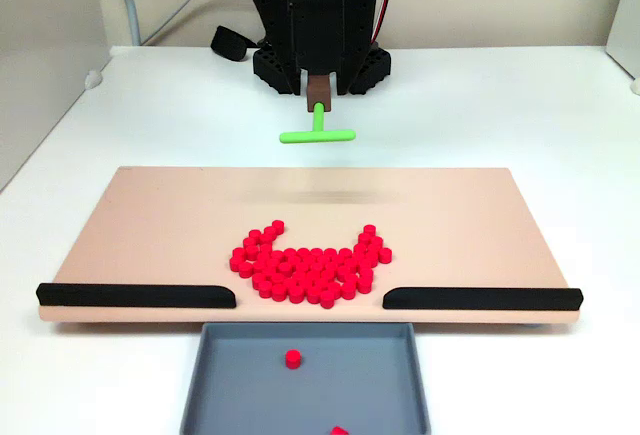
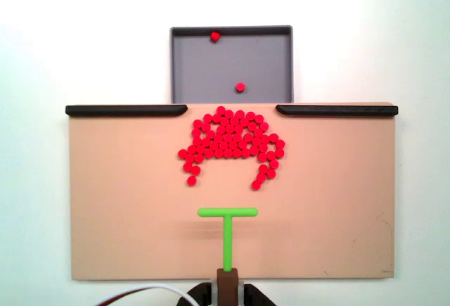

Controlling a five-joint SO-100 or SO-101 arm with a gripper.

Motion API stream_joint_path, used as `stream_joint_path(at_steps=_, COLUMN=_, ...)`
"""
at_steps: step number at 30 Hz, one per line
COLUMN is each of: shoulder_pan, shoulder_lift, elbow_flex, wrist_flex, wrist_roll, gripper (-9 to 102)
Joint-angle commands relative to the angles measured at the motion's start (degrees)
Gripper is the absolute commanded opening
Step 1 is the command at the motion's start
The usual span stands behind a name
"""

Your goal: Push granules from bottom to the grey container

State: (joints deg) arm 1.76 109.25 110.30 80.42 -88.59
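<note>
The red granules (image 1: pixel 310 265) (image 2: pixel 232 141) lie in a dense cluster on the tan board, right at the gap between two black strips. Two trails of pellets curl back from the cluster toward the arm. The grey container (image 1: pixel 240 385) (image 2: pixel 267 60) sits just past that gap and holds two loose pellets (image 2: pixel 240 86). My gripper (image 1: pixel 320 85) (image 2: pixel 227 288) is shut on the brown handle of the green T-shaped pusher (image 1: pixel 317 136) (image 2: pixel 227 213). The pusher's crossbar hangs above the board behind the cluster, apart from the pellets, and casts a faint shadow.
The tan board (image 1: pixel 150 225) (image 2: pixel 112 193) rests on a white table. Its black strips (image 1: pixel 135 295) (image 1: pixel 480 298) line the edge on both sides of the gap. The arm's black base (image 1: pixel 320 15) and cables stand behind the board.
</note>
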Motion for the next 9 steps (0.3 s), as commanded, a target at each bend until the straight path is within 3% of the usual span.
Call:
stream_joint_path(at_steps=1, shoulder_pan=0.44, shoulder_lift=2.55, elbow_flex=-0.62, wrist_flex=0.18, wrist_roll=-0.35, gripper=0)
stream_joint_path(at_steps=9, shoulder_pan=0.44, shoulder_lift=2.02, elbow_flex=-0.62, wrist_flex=0.18, wrist_roll=-0.53, gripper=0)
